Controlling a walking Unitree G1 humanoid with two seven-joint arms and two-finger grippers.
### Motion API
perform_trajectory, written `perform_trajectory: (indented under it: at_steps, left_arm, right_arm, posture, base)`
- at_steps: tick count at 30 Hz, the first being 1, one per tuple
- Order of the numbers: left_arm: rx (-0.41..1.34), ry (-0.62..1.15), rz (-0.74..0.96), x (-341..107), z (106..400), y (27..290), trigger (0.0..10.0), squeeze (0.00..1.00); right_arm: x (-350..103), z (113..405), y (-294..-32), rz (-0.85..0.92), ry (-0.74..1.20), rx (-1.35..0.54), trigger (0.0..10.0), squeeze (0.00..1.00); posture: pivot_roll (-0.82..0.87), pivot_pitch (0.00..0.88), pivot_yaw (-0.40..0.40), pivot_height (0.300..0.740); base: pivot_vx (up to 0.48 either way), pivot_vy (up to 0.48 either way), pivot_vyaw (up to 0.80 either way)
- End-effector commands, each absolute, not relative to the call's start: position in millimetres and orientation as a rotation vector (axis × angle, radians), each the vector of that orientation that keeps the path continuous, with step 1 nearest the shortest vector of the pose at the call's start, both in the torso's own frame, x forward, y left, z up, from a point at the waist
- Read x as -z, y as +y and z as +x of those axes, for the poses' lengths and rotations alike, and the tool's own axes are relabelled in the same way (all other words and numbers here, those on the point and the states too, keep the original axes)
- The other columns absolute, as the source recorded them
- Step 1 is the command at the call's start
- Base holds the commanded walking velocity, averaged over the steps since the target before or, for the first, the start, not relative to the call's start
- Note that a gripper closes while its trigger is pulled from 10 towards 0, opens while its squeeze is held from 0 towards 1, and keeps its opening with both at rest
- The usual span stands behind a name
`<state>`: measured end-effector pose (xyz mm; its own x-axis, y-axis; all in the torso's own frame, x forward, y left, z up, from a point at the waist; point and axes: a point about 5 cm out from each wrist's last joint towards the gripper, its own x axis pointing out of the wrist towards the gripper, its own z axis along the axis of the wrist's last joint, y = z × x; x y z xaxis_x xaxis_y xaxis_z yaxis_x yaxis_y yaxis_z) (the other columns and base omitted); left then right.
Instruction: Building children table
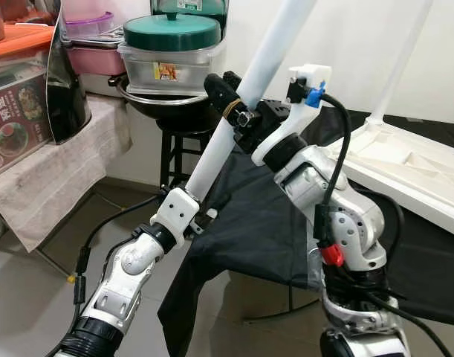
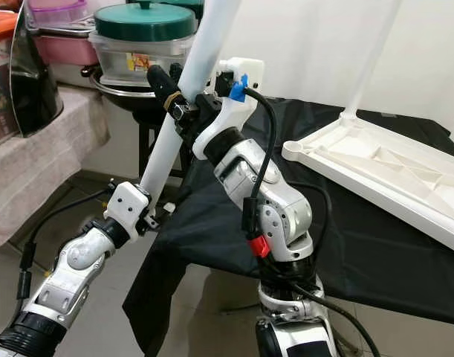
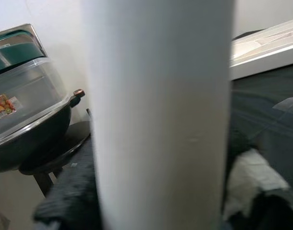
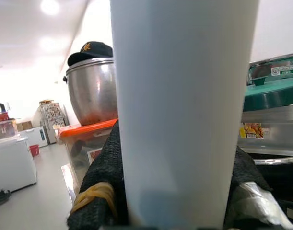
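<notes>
Both grippers are clamping one white table leg point(image 1: 245, 89), holding it slanted in the air.

Head views: the right gripper point(image 1: 234, 104) is pinching the leg at mid-length, the left gripper point(image 1: 193, 204) lower down, beside the black cloth's point(image 1: 264, 223) near-left corner; the upturned white tabletop point(image 1: 405, 167) is lying along that cloth's right edge. Left wrist view: the leg is passing between the dark fingers point(image 3: 69, 191). Right wrist view: the black fingers point(image 4: 103, 182) are pressing both sides of the leg.
</notes>
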<state>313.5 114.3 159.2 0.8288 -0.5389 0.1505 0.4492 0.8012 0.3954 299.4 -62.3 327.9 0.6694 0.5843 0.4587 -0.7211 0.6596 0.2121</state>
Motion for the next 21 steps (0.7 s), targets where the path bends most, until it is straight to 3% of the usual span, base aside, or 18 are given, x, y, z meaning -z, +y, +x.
perform_trajectory:
  at_steps: [1,4,5,6,7,15,16,18,19,21]
  left_arm:
    - [0.548,-0.246,0.378,-155,315,111,0.4,0.0]
    - [0.544,-0.248,0.381,-155,315,111,0.6,0.0]
    - [0.538,-0.247,0.377,-155,315,112,1.4,0.0]
    - [0.538,-0.247,0.377,-155,315,112,1.4,0.0]
    - [0.542,-0.232,0.342,-155,315,113,10.0,0.0]
    - [0.571,-0.239,0.33,-154,313,111,10.0,0.0]
    - [0.586,-0.244,0.337,-153,311,110,3.4,0.0]
    - [0.586,-0.244,0.337,-153,311,110,3.4,0.0]
    - [0.609,-0.257,0.348,-153,309,108,0.0,0.0]
    - [0.617,-0.266,0.353,-152,308,106,0.0,0.0]
  right_arm:
    - [-341,288,-55,0.418,-0.417,-0.846,0.0,0.0]
    - [-341,288,-56,0.41,-0.418,-0.841,0.0,0.0]
    - [-341,288,-57,0.403,-0.419,-0.837,0.0,0.0]
    - [-341,288,-57,0.403,-0.419,-0.837,0.0,0.0]
    - [-341,289,-60,0.384,-0.421,-0.808,0.0,0.0]
    - [-340,292,-65,0.37,-0.418,-0.778,0.0,0.0]
    - [-340,292,-66,0.369,-0.417,-0.776,0.0,0.0]
    - [-340,292,-66,0.369,-0.417,-0.776,0.0,0.0]
    - [-340,292,-66,0.366,-0.416,-0.775,0.0,0.0]
    - [-340,292,-66,0.359,-0.415,-0.774,0.0,0.0]
  posture:
    - [0.04,0.0,-0.059,0.74]
    - [0.04,0.0,-0.059,0.74]
    - [0.04,0.0,-0.06,0.74]
    - [0.04,0.0,-0.06,0.74]
    - [0.04,0.0,-0.062,0.74]
    - [0.04,0.0,-0.058,0.74]
    - [0.04,0.0,-0.058,0.74]
    - [0.04,0.0,-0.058,0.74]
    - [0.04,0.0,-0.057,0.74]
    - [0.04,0.0,-0.056,0.74]
  base:
    - [0.0,0.0,0.0]
    - [0.0,0.0,0.0]
    - [0.0,0.0,0.0]
    - [0.0,0.0,0.0]
    - [0.0,0.0,0.0]
    - [0.0,0.0,0.0]
    - [0.0,0.0,0.0]
    - [0.0,0.0,0.0]
    - [0.0,0.0,0.0]
    - [0.0,0.0,0.0]
